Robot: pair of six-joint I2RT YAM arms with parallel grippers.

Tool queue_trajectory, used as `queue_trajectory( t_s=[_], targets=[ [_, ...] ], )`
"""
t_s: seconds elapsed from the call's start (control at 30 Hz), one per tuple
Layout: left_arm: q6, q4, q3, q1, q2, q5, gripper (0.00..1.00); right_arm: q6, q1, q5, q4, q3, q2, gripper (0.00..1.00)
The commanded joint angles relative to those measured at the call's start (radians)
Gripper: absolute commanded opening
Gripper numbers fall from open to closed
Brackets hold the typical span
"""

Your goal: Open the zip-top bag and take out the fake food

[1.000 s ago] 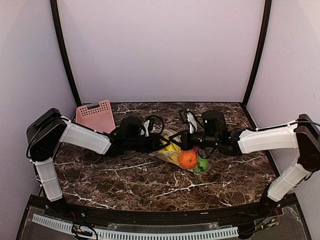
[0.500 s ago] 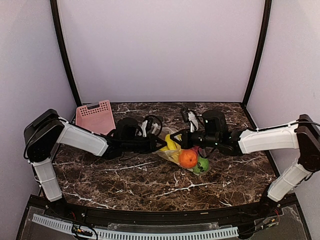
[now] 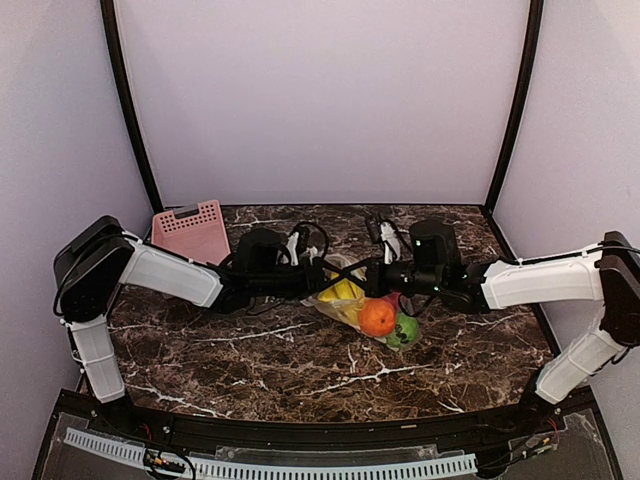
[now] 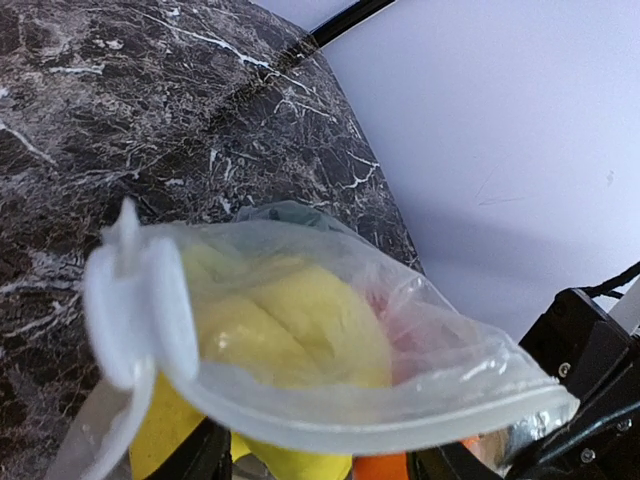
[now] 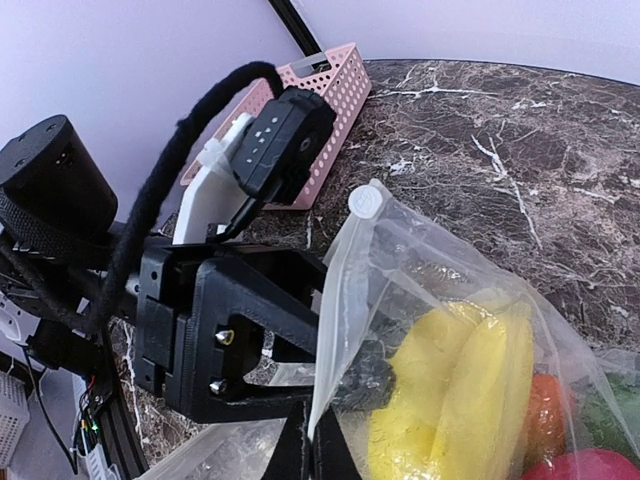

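Holding the bag [image 4: 330, 340] up by its zip lip, the right end effector [image 5: 308, 455] is clamped on it so the left end effector [image 3: 320, 284], its jaws part open, can pull the opposite lip; food [image 5: 470, 390] lies inside, just below both.

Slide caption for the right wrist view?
Right gripper pinches zip-top bag edge; banana inside, pink basket behind.
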Motion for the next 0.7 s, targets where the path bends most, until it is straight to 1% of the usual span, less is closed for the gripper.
queue_trajectory(
  t_s=[0.0, 0.17, 0.2, 0.27, 0.37, 0.43, 0.5, 0.53, 0.57, 0.63, 0.67],
  targets=[
    [-0.022, 0.002, 0.073, 0.002, 0.061, 0.013, 0.6, 0.001, -0.005, -0.003, 0.043, -0.014, -0.022, 0.0],
    [-0.039, -0.045, 0.136, 0.002, 0.121, 0.018, 0.62, -0.004, -0.008, -0.003, 0.048, -0.019, -0.023, 0.0],
    [-0.049, -0.046, 0.142, 0.002, 0.125, 0.016, 0.69, -0.004, -0.008, -0.004, 0.05, -0.02, -0.022, 0.0],
    [-0.06, -0.055, 0.151, 0.002, 0.137, 0.018, 0.72, -0.002, -0.011, -0.006, 0.056, -0.026, -0.022, 0.0],
    [-0.065, -0.049, 0.161, 0.002, 0.151, 0.023, 0.72, 0.0, -0.014, -0.008, 0.063, -0.032, -0.019, 0.0],
    [-0.064, -0.047, 0.17, 0.002, 0.159, 0.032, 0.67, 0.002, -0.017, -0.009, 0.066, -0.038, -0.018, 0.0],
    [-0.062, -0.034, 0.174, 0.002, 0.162, 0.048, 0.54, 0.006, -0.02, -0.006, 0.069, -0.042, -0.02, 0.0],
    [-0.061, -0.023, 0.174, 0.002, 0.162, 0.057, 0.5, 0.007, -0.022, -0.006, 0.07, -0.044, -0.021, 0.0],
    [-0.06, -0.019, 0.174, 0.002, 0.161, 0.061, 0.44, 0.008, -0.024, -0.005, 0.071, -0.045, -0.024, 0.0],
    [-0.061, -0.006, 0.17, 0.003, 0.158, 0.07, 0.38, 0.009, -0.025, -0.003, 0.07, -0.046, -0.029, 0.0],
    [-0.061, 0.008, 0.162, 0.003, 0.155, 0.076, 0.36, 0.008, -0.026, -0.001, 0.07, -0.047, -0.034, 0.0]
  ],
)
